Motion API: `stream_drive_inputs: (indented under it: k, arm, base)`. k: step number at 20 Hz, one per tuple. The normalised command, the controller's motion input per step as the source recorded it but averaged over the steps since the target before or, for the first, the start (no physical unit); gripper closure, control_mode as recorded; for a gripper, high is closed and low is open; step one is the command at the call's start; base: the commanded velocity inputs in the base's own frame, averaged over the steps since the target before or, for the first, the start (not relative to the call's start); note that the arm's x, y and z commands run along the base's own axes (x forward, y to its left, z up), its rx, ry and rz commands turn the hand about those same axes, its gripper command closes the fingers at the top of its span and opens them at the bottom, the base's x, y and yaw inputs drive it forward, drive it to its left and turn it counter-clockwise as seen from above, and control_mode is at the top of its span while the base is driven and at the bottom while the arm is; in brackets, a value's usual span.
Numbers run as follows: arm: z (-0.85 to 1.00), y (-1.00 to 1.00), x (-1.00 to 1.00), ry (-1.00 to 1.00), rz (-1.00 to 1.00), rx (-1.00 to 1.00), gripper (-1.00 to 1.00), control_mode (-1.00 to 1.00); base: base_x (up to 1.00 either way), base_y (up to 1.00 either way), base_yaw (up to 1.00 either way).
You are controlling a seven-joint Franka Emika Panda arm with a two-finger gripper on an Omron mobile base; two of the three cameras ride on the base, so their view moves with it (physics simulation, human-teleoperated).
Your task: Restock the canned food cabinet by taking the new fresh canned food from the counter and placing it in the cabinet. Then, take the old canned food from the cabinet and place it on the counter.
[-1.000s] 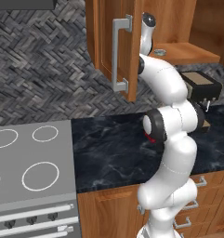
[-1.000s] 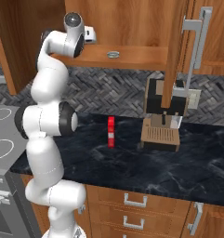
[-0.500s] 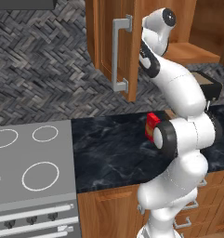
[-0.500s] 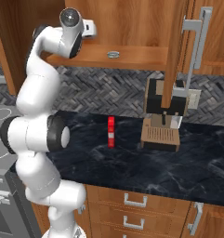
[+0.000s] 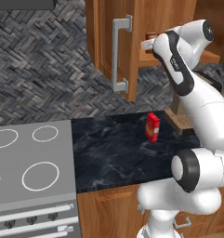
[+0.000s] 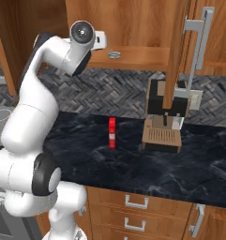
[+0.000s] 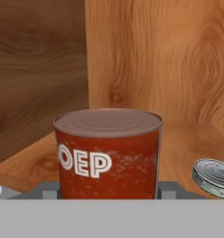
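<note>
Our fingers (image 7: pixel 108 193) sit either side of the old canned food (image 7: pixel 108 153), their dark tips just peeking out at the foot of the orange-red can, one on each flank — spread wide enough to straddle it, though we cannot tell whether the pads are pressing on the label yet. That can is upright at the cabinet (image 6: pixel 133 28) shelf, dead ahead of us and very close. Off to one side of the fingers, a little apart from the can, lies the new fresh canned food (image 7: pixel 214 174), the flat silver tin, already resting on the shelf; from the right base view it shows as a small grey disc (image 6: pixel 114 55) just beyond the hand. So by our reckoning the restocking half is done and we are on the second half: fetching the old can. Next we judge it calls for a careful draw back past the open door and down to the black tabletop (image 5: pixel 113 153), clear of the red carton (image 5: pixel 152 127).
</note>
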Motion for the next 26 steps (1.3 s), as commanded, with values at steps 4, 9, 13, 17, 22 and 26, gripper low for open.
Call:
stream_drive_inputs:
  k: [4, 9, 13, 17, 22, 26]
  arm:
    - [-0.19, -0.26, -1.0, 0.08, 0.08, 0.0, 1.0, -1.0]
    - [-0.75, 0.0, -1.0, 0.16, 0.04, -0.02, 1.0, -1.0]
    - [-0.99, 0.0, -1.0, 0.29, 0.05, -0.01, 1.0, -1.0]
    - [-1.0, -0.05, -0.18, 0.44, 0.14, 0.0, 1.0, -1.0]
    - [-1.0, 0.15, 0.26, 0.33, 0.23, 0.0, 1.0, -1.0]
    - [-1.0, 0.45, 0.35, 0.26, 0.19, 0.0, 1.0, -1.0]
  base:
    - [0.0, 0.0, 0.0]
    - [0.0, 0.0, 0.0]
    - [0.0, 0.0, 0.0]
    - [0.0, 0.0, 0.0]
    - [0.0, 0.0, 0.0]
    - [0.0, 0.0, 0.0]
